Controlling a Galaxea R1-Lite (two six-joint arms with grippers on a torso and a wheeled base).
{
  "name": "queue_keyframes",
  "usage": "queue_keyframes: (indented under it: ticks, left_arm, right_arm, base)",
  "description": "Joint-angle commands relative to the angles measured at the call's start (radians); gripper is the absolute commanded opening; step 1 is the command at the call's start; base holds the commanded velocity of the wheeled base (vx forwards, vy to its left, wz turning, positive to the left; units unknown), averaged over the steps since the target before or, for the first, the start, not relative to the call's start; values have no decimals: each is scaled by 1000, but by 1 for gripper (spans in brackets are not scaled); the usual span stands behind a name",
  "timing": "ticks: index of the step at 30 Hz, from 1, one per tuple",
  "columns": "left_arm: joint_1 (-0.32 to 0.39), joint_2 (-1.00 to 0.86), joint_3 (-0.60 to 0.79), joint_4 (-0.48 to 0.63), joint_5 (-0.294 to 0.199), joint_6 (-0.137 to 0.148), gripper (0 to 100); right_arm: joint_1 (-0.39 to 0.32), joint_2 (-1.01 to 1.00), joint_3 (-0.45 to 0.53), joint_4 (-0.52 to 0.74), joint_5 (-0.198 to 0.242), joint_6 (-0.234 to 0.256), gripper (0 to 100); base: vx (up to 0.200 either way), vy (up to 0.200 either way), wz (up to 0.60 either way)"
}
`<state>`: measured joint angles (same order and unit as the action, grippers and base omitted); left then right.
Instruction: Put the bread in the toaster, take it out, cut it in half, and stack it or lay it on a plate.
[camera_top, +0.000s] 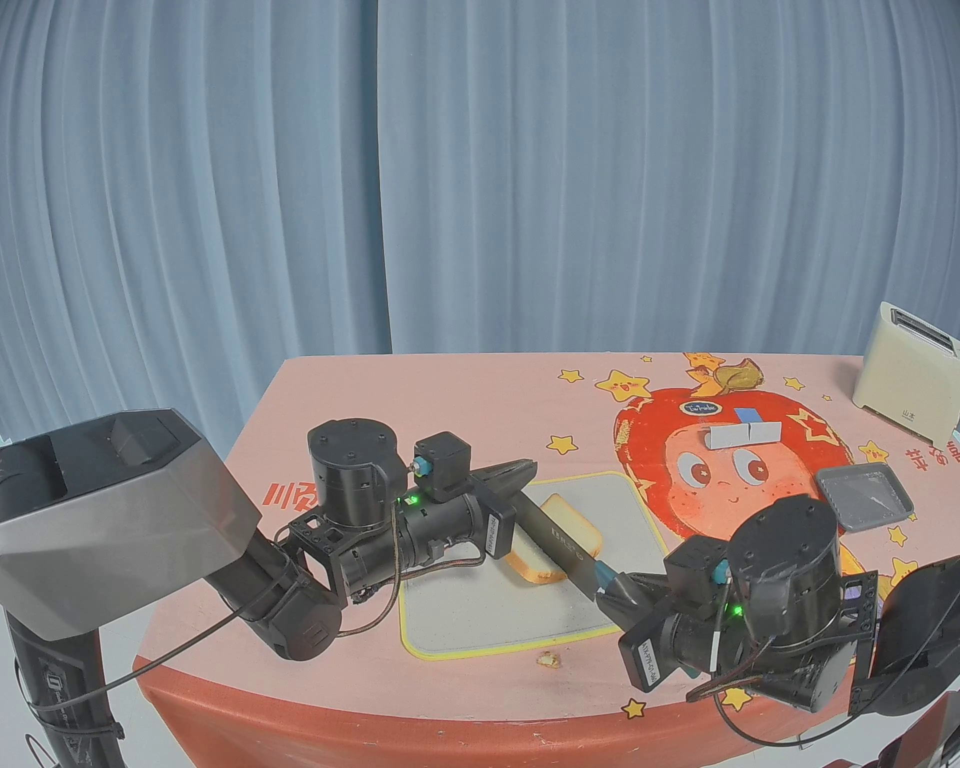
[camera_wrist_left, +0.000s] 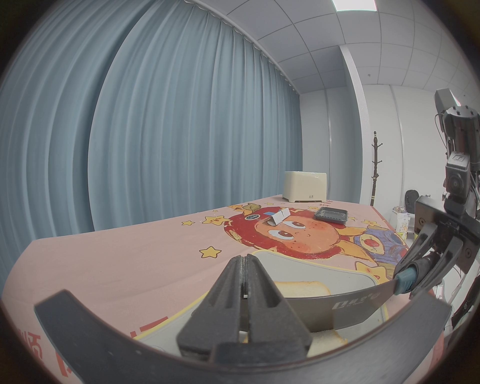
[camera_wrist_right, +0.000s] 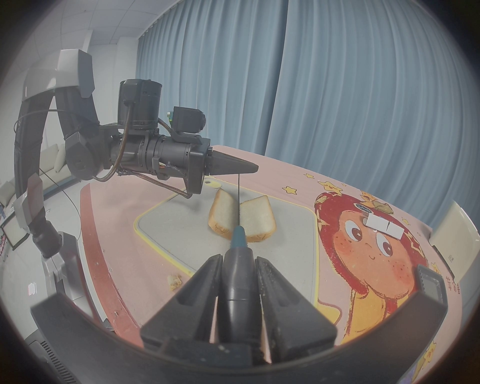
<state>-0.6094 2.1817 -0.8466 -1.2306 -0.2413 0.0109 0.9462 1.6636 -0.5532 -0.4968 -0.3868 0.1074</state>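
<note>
A: Where is the bread (camera_top: 578, 527)?
B: Flat on the cutting board (camera_top: 470, 600), near the front of the bench (camera_top: 420, 400), with the knife (camera_top: 560, 545) blade across its middle.
A: Who holds the knife?
B: The right pincer (camera_top: 612, 588), clamped on the handle. The left pincer (camera_top: 520, 472) is pressed together and empty, with its tips close over the slice's left side.
A: And the toaster (camera_top: 910, 375)?
B: At the far right corner, with a grey plate (camera_top: 865, 495) near it.

left gripper (camera_wrist_left: 245, 261) closed up at the bread (camera_wrist_left: 303, 288), knife (camera_wrist_left: 340, 307) blade across it, right gripper (camera_wrist_left: 429, 256) clamping the handle at 4 o'clock, toaster (camera_wrist_left: 305, 186) 2 o'clock.
</note>
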Motion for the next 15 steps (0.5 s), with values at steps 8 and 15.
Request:
queue_keyframes:
  ticks: [8, 15]
  left_arm:
    - [17, 9, -2, 5, -1, 1, 0]
    - [11, 6, 0, -3, -1, 0, 0]
  right_arm:
    - [0, -4, -8, -62, -3, -2, 0]
    - [-1, 7, 1, -51, -3, -2, 0]
  base:
    - [0, 0, 0]
    - [0, 0, 0]
